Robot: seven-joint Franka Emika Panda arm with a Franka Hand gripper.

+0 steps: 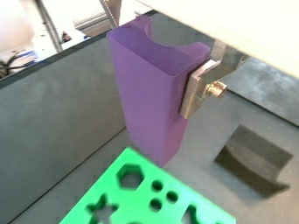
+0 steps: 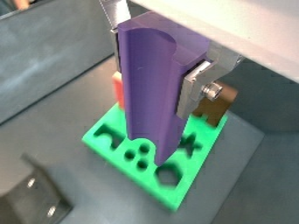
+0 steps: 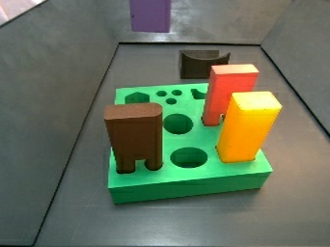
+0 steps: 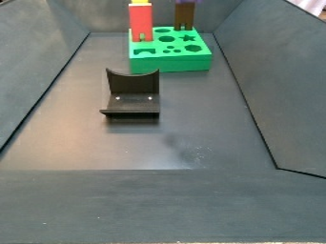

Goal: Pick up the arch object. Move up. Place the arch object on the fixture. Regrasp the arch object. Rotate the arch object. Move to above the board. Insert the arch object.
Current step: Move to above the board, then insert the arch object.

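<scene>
Purple arch object (image 2: 152, 87) held upright in the gripper (image 2: 158, 80), silver fingers (image 2: 197, 86) clamped on its sides, hanging in the air above the green board (image 2: 176, 179), dark fixture (image 4: 130, 93) standing apart on the floor

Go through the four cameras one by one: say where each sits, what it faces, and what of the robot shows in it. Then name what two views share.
Wrist view: on the arm, looking down the held arch object to the board and fixture; a silver finger shows.
Wrist view: same mount, opposite side; the gripper holds the arch object above the board.
Side view: beside the board, facing the fixture; no robot shows, only the arch object's end.
Side view: far end, fixture near, board beyond; no robot.
All four share the board.
</scene>
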